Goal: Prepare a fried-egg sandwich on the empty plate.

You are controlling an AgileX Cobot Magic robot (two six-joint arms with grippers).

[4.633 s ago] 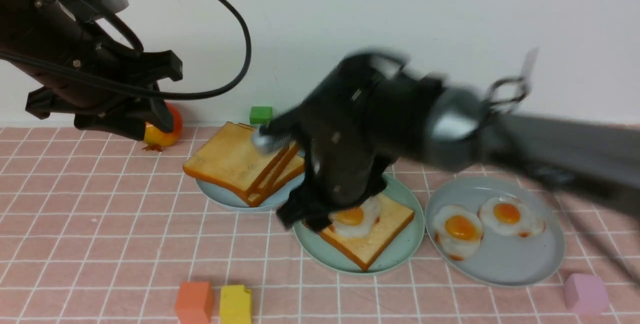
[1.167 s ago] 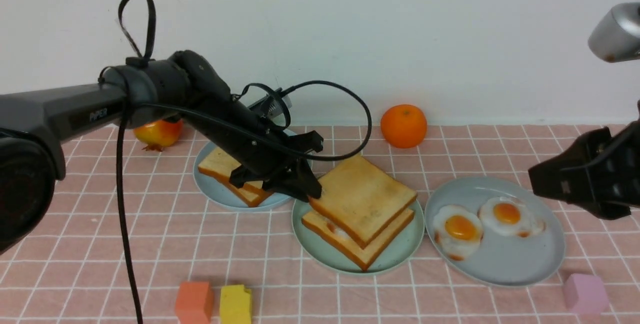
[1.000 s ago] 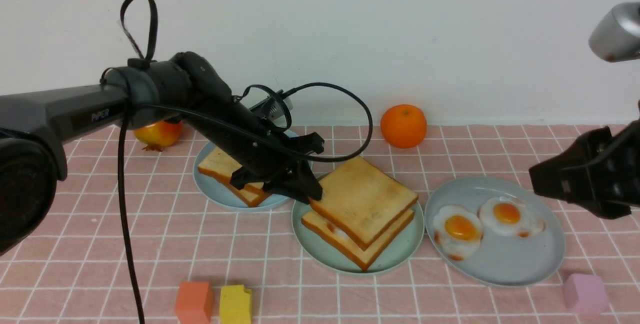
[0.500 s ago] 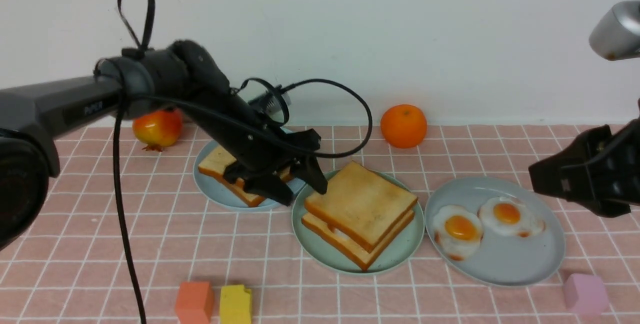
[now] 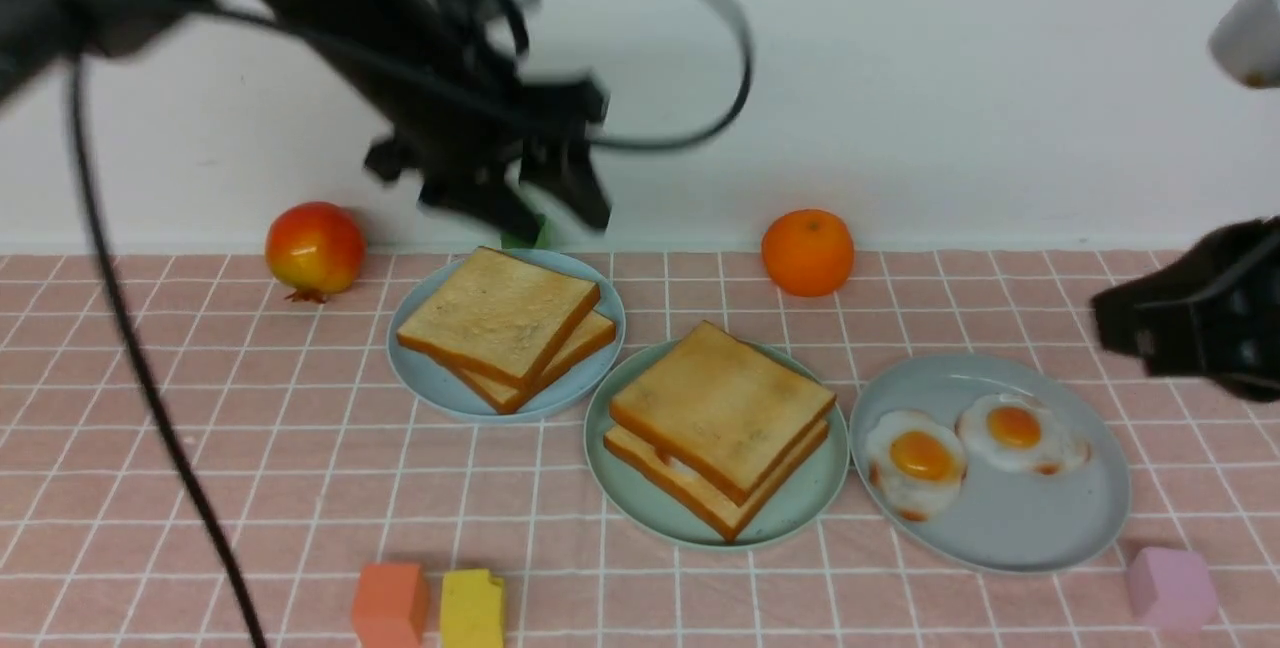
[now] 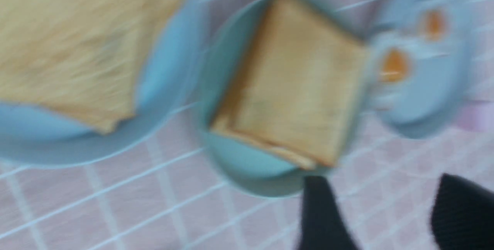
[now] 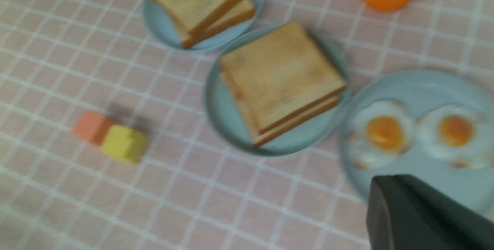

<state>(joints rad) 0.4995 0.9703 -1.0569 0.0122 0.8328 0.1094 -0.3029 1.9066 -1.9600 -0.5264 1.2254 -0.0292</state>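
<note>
The fried-egg sandwich (image 5: 720,423) lies on the mint-green plate (image 5: 618,488), which is the task's empty plate. It is two toast slices with a sliver of white egg showing between them. It also shows in the left wrist view as the sandwich (image 6: 293,84) and in the right wrist view as the sandwich (image 7: 281,76). My left gripper (image 5: 560,218) hangs blurred, high above the back of the table, open with nothing between its fingers (image 6: 320,207). My right gripper (image 5: 1105,323) hovers at the right edge above the egg plate, shut and empty.
A pale-blue plate (image 5: 590,378) holds a plain toast stack (image 5: 500,323). A grey-blue plate (image 5: 1010,528) carries two fried eggs (image 5: 915,458). A red-yellow fruit (image 5: 314,246) and an orange (image 5: 807,251) sit by the wall. Orange (image 5: 388,603), yellow (image 5: 471,608) and pink (image 5: 1170,586) cubes line the front.
My left gripper let go of the top toast, which settled flat on the sandwich. It then opened and rose up and back toward the wall. My right gripper closed and drifted slightly upward.
</note>
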